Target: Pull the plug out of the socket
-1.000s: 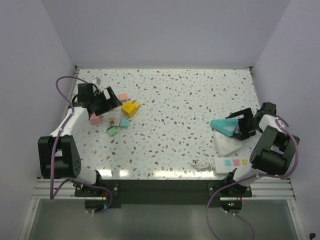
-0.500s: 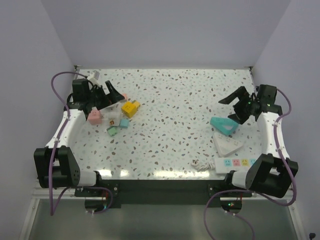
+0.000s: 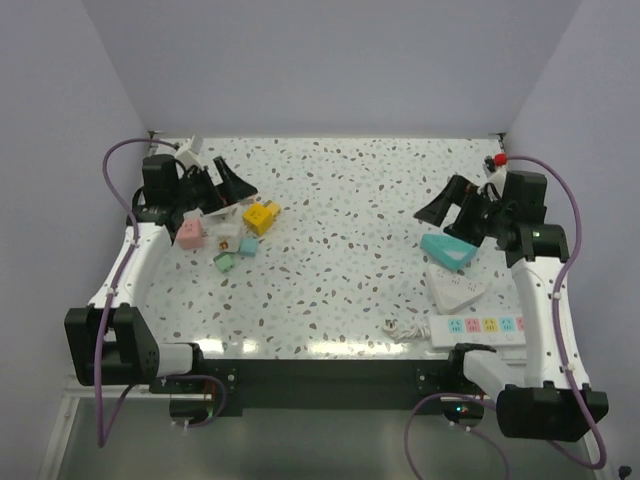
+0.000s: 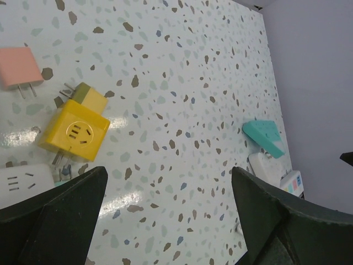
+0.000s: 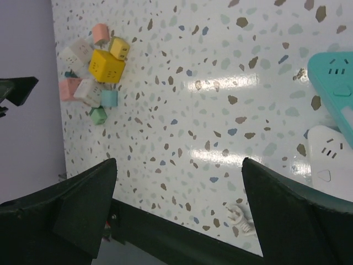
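Note:
A yellow cube socket [image 3: 262, 217] lies in a cluster of small adapters at the table's far left. In the left wrist view the yellow cube [image 4: 74, 132] has a smaller olive-yellow plug [image 4: 91, 99] against its upper side; I cannot tell whether they are joined. My left gripper [image 3: 222, 190] hovers open and empty above the cluster, its jaws wide apart [image 4: 168, 171]. My right gripper [image 3: 450, 212] is open and empty, raised above the right side, jaws wide [image 5: 179, 163]. The cluster also shows in the right wrist view [image 5: 106, 65].
A teal triangular power strip [image 3: 447, 251], a white triangular one [image 3: 458, 288] and a long white strip with coloured sockets [image 3: 478, 327] lie at the right. A loose white plug with cord [image 3: 403, 327] lies at the front edge. Pink [image 3: 190, 236], white [image 3: 228, 232] and green [image 3: 225, 262] adapters surround the yellow cube.
My right arm has lifted off the teal power strip and swung back and left, with the gripper open. My left arm has risen slightly over the adapter cluster.

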